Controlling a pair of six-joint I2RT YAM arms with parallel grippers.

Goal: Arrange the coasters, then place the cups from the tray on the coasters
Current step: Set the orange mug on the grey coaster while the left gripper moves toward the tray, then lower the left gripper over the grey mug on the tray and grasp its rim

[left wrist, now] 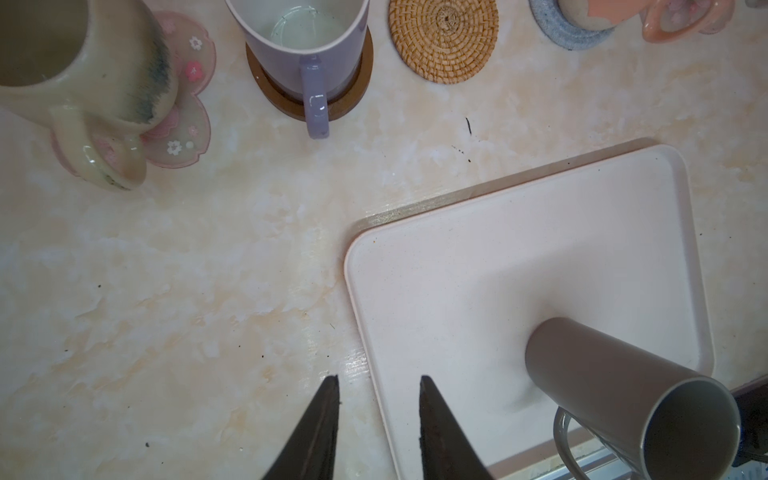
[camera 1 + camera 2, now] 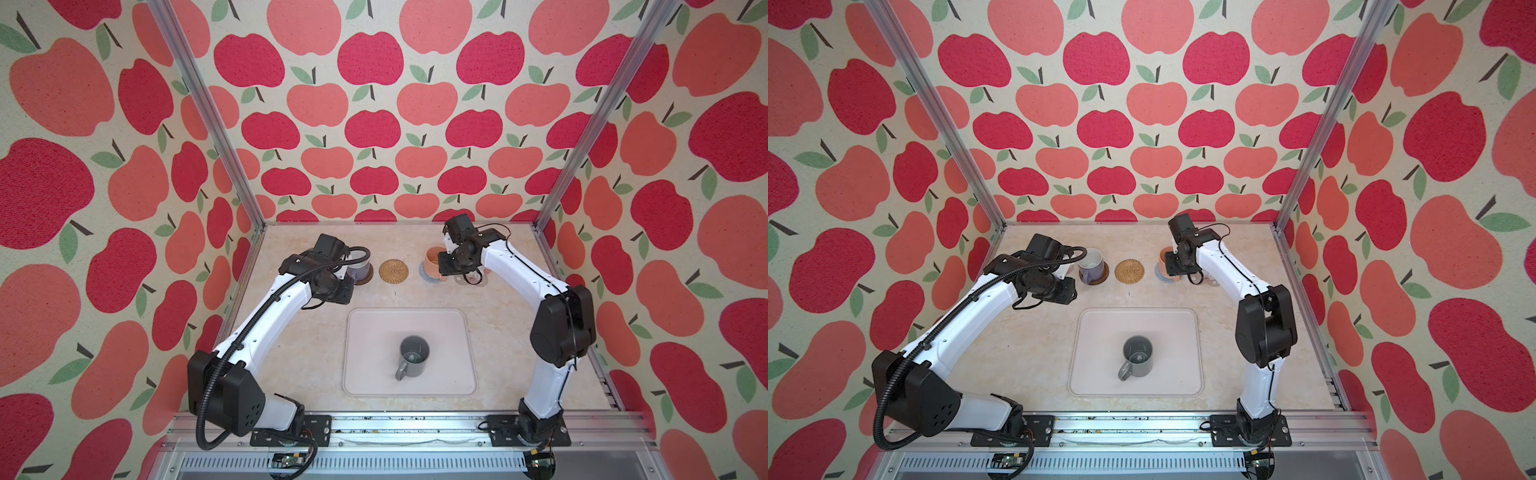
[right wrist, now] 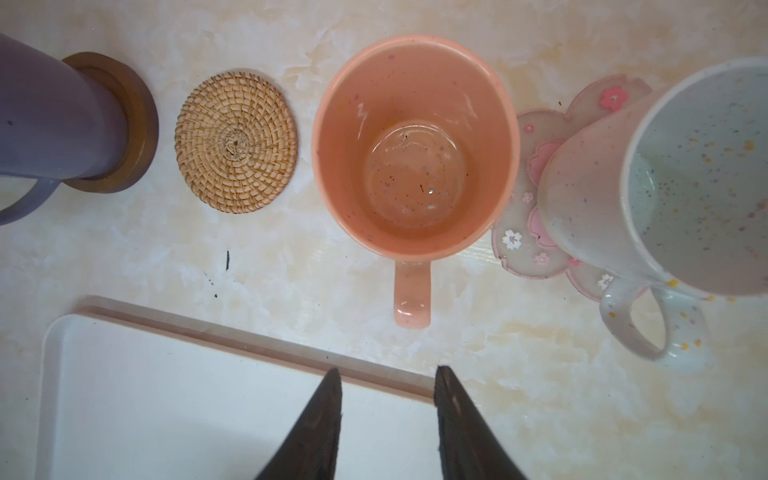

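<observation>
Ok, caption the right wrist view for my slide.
Open fingers above the tray edge, facing the peach mug, the bare rattan coaster and the speckled mug on a pink flower coaster.

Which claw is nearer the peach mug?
Right. The right claw hovers just in front of the peach mug; the left claw near the lavender mug, beyond the rattan coaster.

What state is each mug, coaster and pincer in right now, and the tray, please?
Grey mug, upright on the tray, alone.
Lavender mug, upright on brown coaster.
Beige mug, upright on a pink flower coaster.
Peach mug, upright on knitted coaster.
Speckled mug, upright on the other flower coaster.
Rattan coaster, bare.
Left pincer, open, empty.
Right pincer, open, empty.
</observation>
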